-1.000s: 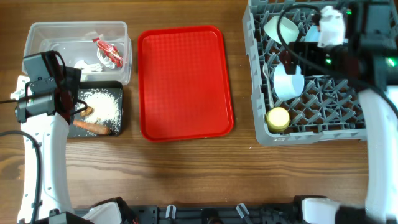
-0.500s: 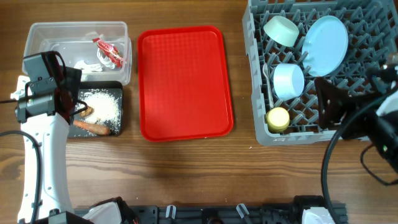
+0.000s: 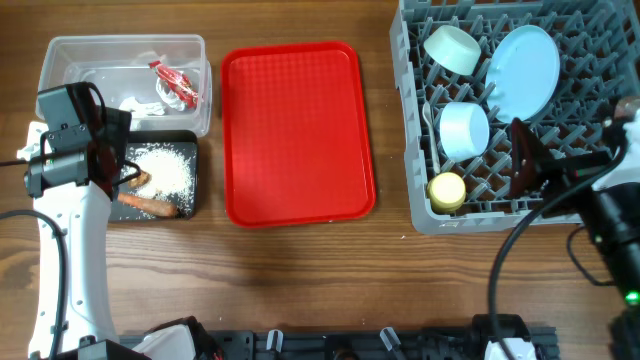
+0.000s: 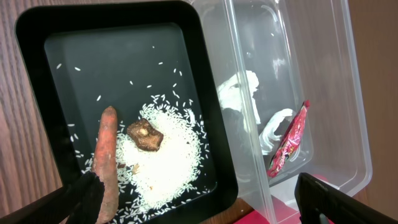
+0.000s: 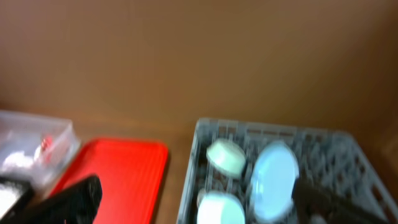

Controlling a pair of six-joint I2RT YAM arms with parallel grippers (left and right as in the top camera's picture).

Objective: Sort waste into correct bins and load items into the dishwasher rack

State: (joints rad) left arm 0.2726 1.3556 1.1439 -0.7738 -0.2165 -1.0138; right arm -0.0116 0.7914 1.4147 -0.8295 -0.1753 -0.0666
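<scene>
Still over the right side of the dishwasher rack, the right arm now sits higher than a second ago. The left arm has not shifted.

Items: the pale blue plate stands on edge between pegs in the rack's upper right. The whitish bowl leans just beside it, and the light blue bowl sits below that. The yellow cup occupies the near left corner, and the white spoon lies along the left side. The tilted placement suits the pegs and, in my judgement, drainage.

Waste: the red wrapper and white scrap lie in the clear tub. The rice crumbs, brown lump and carrot stick lie in the black tray. Dry packaging is thus kept apart from food. The red tray carries nothing.

Right jaws: spread apart with nothing between them, pointing back across the rack's lower right. The wrist view is blurred, which suggests motion.

Left jaws: spread wide and released, hanging above the black tray's left edge, with the wrist angled down over both bins.

Neither arm touches anything. Judgement: sorting and loading look complete, and both poses read as retreat.
</scene>
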